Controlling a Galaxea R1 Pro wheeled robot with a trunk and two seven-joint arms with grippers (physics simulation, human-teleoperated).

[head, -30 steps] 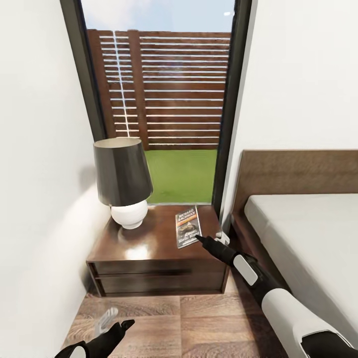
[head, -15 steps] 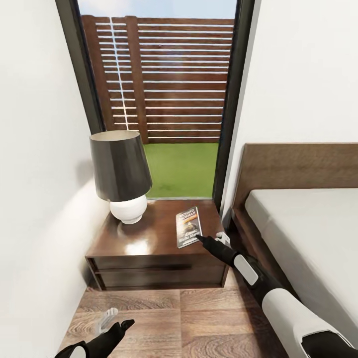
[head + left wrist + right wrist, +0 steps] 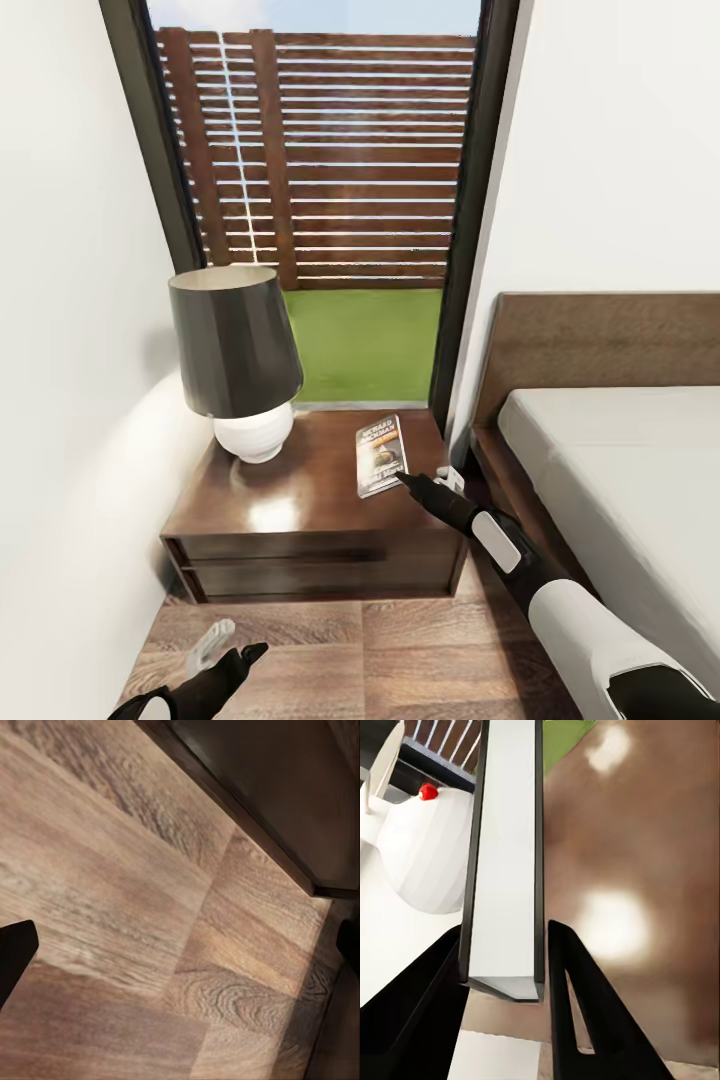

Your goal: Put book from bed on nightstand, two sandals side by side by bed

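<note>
right gripper (image 3: 412,483) pinching the book (image 3: 381,456) by its near edge, book at the nightstand (image 3: 300,500) top's right side, by the window-side corner; left gripper (image 3: 225,645) spread over floor

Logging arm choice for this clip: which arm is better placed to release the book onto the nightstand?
Right. The right gripper already clamps the book over the nightstand; the left gripper hangs low over the floor.
</note>
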